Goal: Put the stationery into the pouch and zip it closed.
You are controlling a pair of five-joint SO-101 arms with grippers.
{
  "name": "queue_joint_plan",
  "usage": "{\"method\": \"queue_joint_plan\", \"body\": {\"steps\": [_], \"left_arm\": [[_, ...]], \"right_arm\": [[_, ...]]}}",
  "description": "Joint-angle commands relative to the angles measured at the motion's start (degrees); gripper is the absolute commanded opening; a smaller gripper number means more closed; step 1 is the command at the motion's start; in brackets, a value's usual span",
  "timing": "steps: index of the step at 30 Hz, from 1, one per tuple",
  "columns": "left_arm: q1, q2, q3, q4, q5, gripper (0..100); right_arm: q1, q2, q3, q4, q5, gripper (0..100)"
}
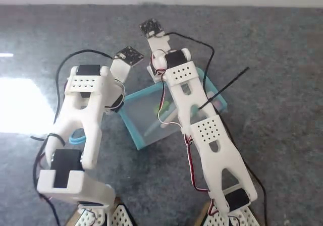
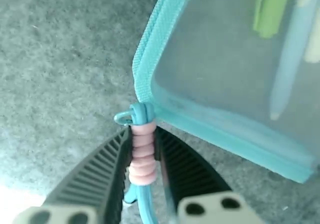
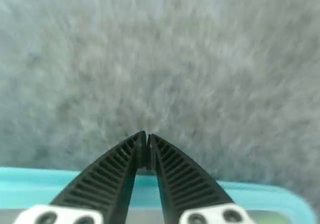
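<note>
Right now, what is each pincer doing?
Left pincer: closed on the pink beaded zipper pull.
Right pincer: closed, nothing seen in it.

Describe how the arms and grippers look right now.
The left arm and right arm have white plastic shells with black servos, dotted hole grids on some panels, and black cables; red and white wires run along the right one. The left gripper and right gripper have black ribbed fingers tapering to points on white mounts with paired holes.

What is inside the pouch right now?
Through the translucent pouch: a green pen, a pale blue pen and a whitish item. The right arm covers part of the pouch from above, so other contents may be hidden.
</note>
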Motion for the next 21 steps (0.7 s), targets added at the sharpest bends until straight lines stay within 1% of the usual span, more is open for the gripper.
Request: {"method": "queue_joint_plan", "body": {"steps": [1,3,6,8,10,13,16,18,21], "left_arm": [[-0.18,-2.55,-0.75,-0.97,0.79,1],[-0.18,-2.55,-0.75,-1.32,0.97,1],[-0.62,-2.29,-0.75,-4.31,1.14,1],[-0.70,-2.11,-0.75,-6.59,2.37,1],[-0.70,-2.11,-0.75,-10.02,5.89,1],[-1.05,-2.20,-0.84,-16.35,9.05,1],[-2.11,-1.93,-0.57,-22.15,10.37,1],[-2.20,-1.85,-0.31,-24.44,10.46,1],[-1.85,-1.85,0.57,-27.60,10.46,1]], "right_arm": [[-0.40,-2.86,1.85,1.80,2.37,0.9],[-0.75,-2.95,1.76,7.08,7.03,0.8],[-2.33,-3.30,-0.18,15.96,13.45,0.8],[-3.38,-3.82,-0.44,20.00,16.44,0.8],[-3.21,-4.44,-0.26,20.26,16.79,0.8],[-1.63,-5.93,-0.79,20.18,16.79,0.8],[-0.31,-9.45,-0.35,20.26,16.70,0.8],[-0.13,-11.74,-0.35,20.26,16.35,0.8],[-0.66,-14.90,-0.35,20.26,13.80,0.8]]}}
